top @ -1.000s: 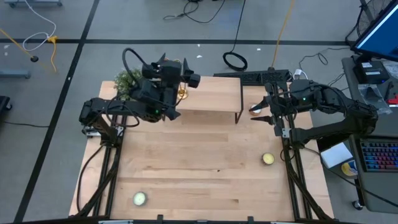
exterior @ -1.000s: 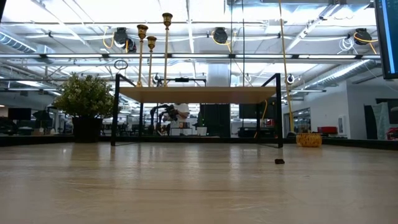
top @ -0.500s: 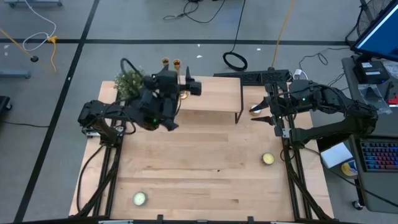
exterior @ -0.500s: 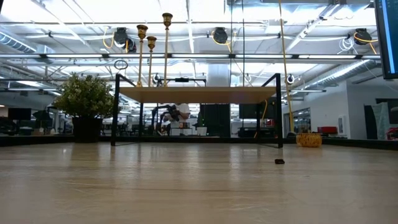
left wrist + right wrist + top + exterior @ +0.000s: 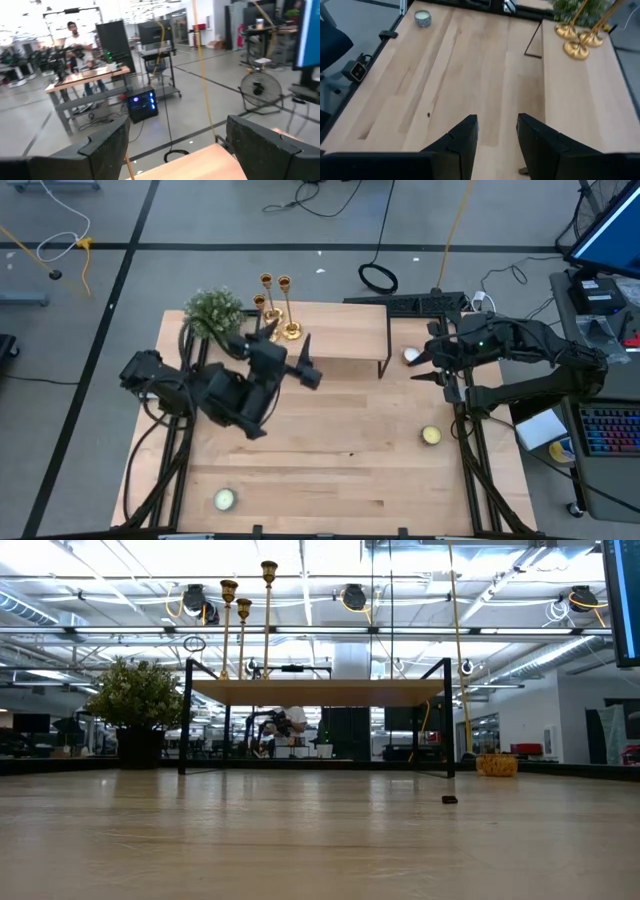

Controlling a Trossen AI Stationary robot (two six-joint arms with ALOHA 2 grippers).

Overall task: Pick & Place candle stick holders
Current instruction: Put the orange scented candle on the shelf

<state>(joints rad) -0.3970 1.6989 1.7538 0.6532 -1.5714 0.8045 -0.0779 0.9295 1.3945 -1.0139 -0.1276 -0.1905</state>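
On the raised wooden shelf [image 5: 340, 330] at the bench's far side, three gold candle stick holders [image 5: 277, 308] are seen upright, clustered at its left end, just beside the green plant [image 5: 212, 310]. From the low view the candle stick holders [image 5: 244, 620] show as thin stems with small top cups above the shelf [image 5: 320, 691], which is carried on black metal legs.

Left tool [image 5: 305, 365] is held over the bench [image 5: 330, 450] just in front of the shelf, well open, nothing between the fingers [image 5: 107, 145]; its wrist view looks out into the room. Right tool [image 5: 428, 362] is moving slowly at the bench's right edge beside the shelf's right end, fingers [image 5: 462, 137] parted, nothing gripped.

Bench surface: light wood planks. One short candle [image 5: 431, 436] lies near the right edge, another candle [image 5: 224, 499] near the front left, a third whitish candle [image 5: 411, 356] just beside the right tool.

Room: grey floor with cables, a floor fan [image 5: 260, 90], a desk [image 5: 85, 80] with a person [image 5: 75, 42] behind it, a blue-lit box [image 5: 142, 102] on the floor. A keyboard [image 5: 610, 430] and monitor [image 5: 610, 230] are seen to the right of the bench.
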